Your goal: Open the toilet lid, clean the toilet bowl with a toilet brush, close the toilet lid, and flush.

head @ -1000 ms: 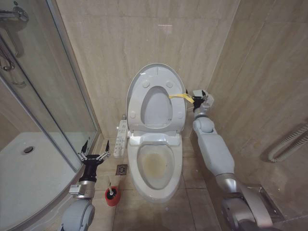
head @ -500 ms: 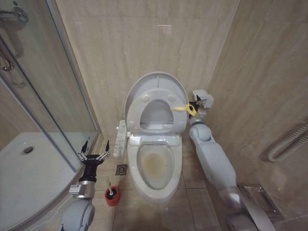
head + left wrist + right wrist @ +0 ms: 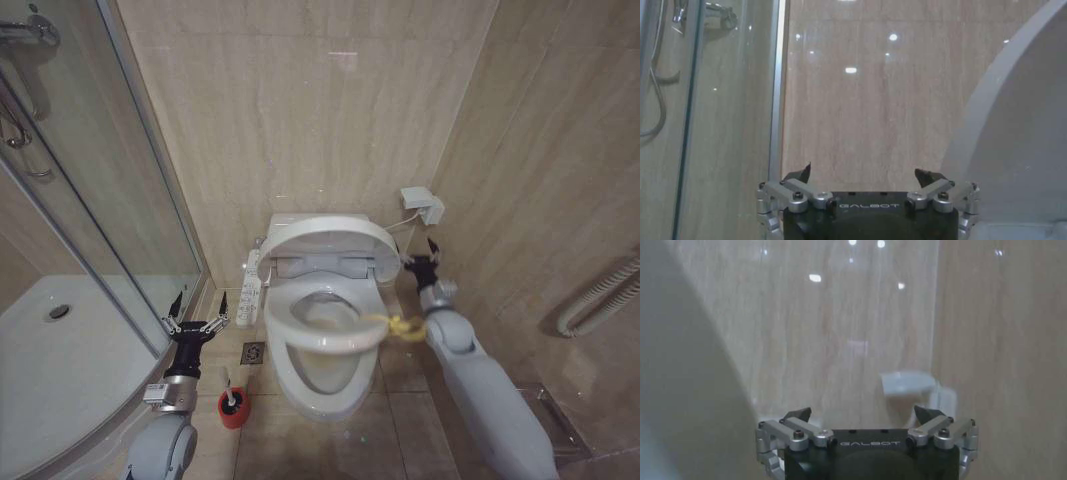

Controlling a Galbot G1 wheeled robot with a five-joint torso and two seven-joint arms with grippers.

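The toilet lid [image 3: 325,236] hangs partway down over the toilet bowl [image 3: 322,385], with the seat ring [image 3: 325,338] tilted below it and a yellow tab [image 3: 400,323] at its right edge. My right gripper [image 3: 424,262] sits just right of the lid, fingers apart, holding nothing. The toilet brush [image 3: 231,404] stands near left on the floor, beside my left gripper [image 3: 196,318], spread wide and empty.

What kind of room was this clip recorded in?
A small bathroom, most likely in a home or hotel. A white toilet bowl stands against beige tiled walls, a glass shower enclosure with its white tray sits beside it, and a toilet brush stands on the floor.
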